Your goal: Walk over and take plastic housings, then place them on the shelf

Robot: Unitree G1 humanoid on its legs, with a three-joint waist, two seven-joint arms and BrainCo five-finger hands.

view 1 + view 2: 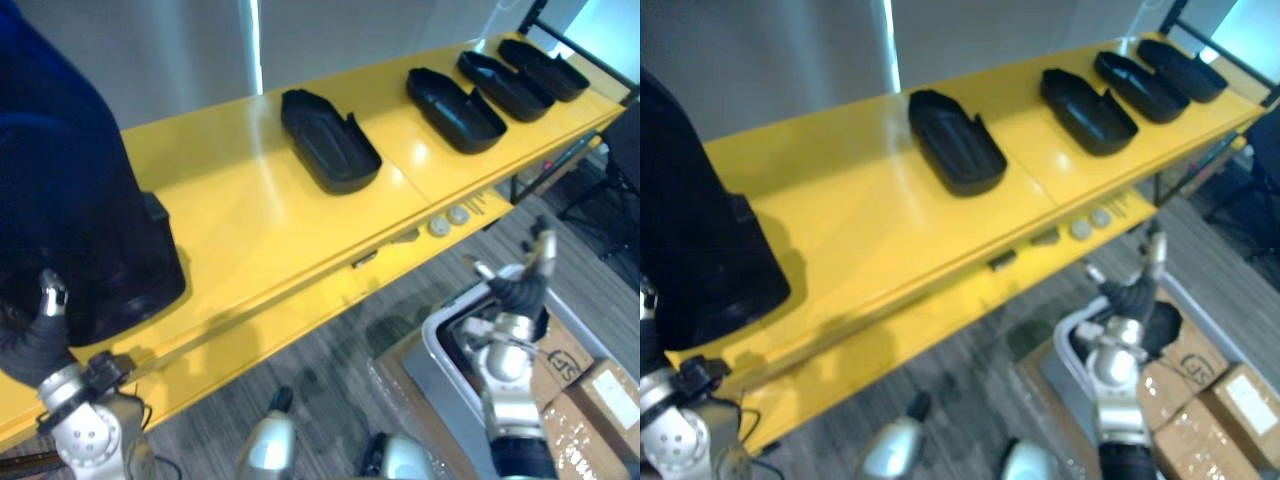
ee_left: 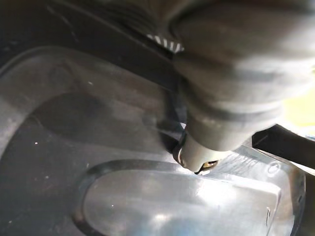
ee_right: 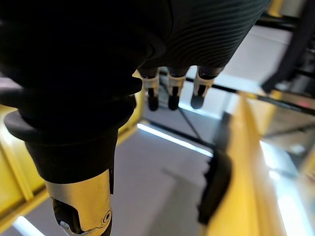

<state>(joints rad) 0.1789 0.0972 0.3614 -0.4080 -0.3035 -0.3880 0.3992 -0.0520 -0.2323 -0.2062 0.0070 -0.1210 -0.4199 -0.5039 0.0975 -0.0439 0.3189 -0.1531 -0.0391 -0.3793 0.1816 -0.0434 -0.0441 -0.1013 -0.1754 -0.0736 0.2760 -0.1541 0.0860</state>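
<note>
Closest in, a big black plastic housing [image 1: 90,240] loomed over the left end of the yellow shelf [image 1: 250,210], its top and left side cut off by the frame. The left robot hand [image 1: 38,335] gripped its near edge. Four more housings [image 1: 328,140] lay in a row farther along. The right robot hand [image 1: 520,290] hung below the shelf edge above a grey bin [image 1: 437,365], fingers [image 3: 171,96] straight, holding nothing.

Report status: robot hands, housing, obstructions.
Left robot hand gripping black housing at yellow shelf, left end. Right robot hand open, empty. Four other housings further right, apart.
</note>
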